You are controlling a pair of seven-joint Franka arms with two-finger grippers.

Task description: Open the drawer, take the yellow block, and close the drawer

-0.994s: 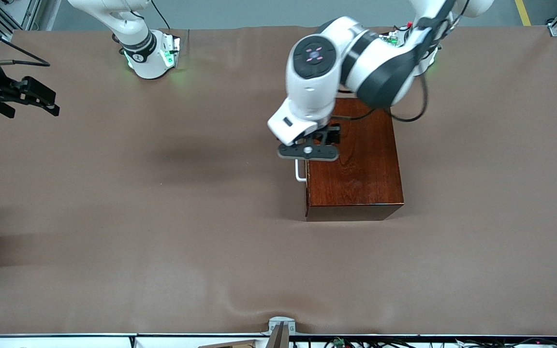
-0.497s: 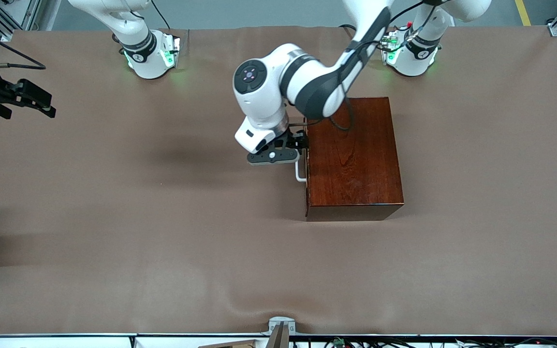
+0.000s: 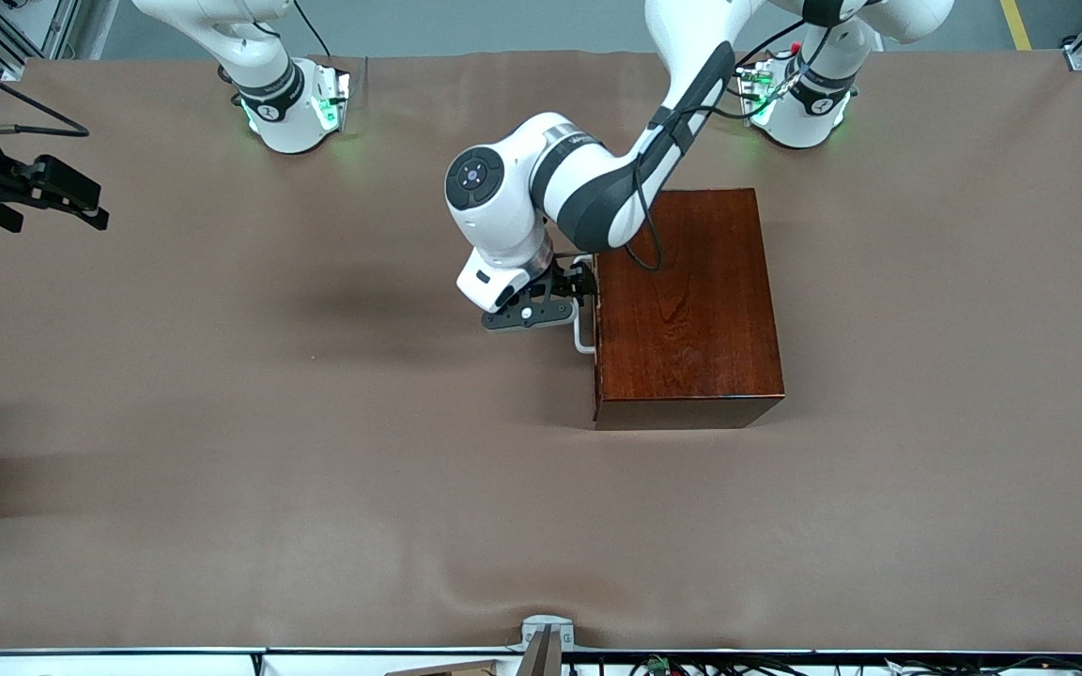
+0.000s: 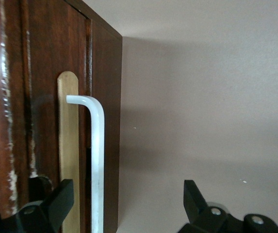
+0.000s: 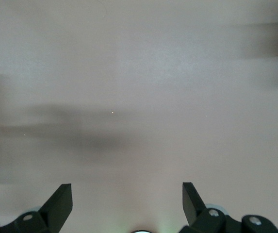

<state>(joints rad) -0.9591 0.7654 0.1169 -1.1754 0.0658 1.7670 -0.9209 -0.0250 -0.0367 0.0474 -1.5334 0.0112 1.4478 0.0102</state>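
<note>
Drawer (image 3: 595, 310) shut, flush in the face of the dark reddish-brown wooden box (image 3: 687, 305), which sits on the brown table cover (image 3: 316, 469) toward the left arm's end. White bar handle (image 4: 96, 165) stands off that face. Yellow block not visible; I judge it is inside.

Step in hand: opening, at the approach stage. I have the left gripper (image 3: 541, 305) at the handle. In the left wrist view its fingers (image 4: 61, 199) are spread, one next to the box face and one out over the table, so the bar runs between them. Not pinched yet.

Next move, as I judge it: close on the bar, then pull straight away from the box face. An angled pull could drag the box or let the bar slip.

Right gripper (image 3: 53, 188) waits over the table edge at the right arm's end, fingers spread, nothing held.

Nothing lies on the cloth in the drawer's path. The cover has wrinkles near the front camera, well apart from the box.
</note>
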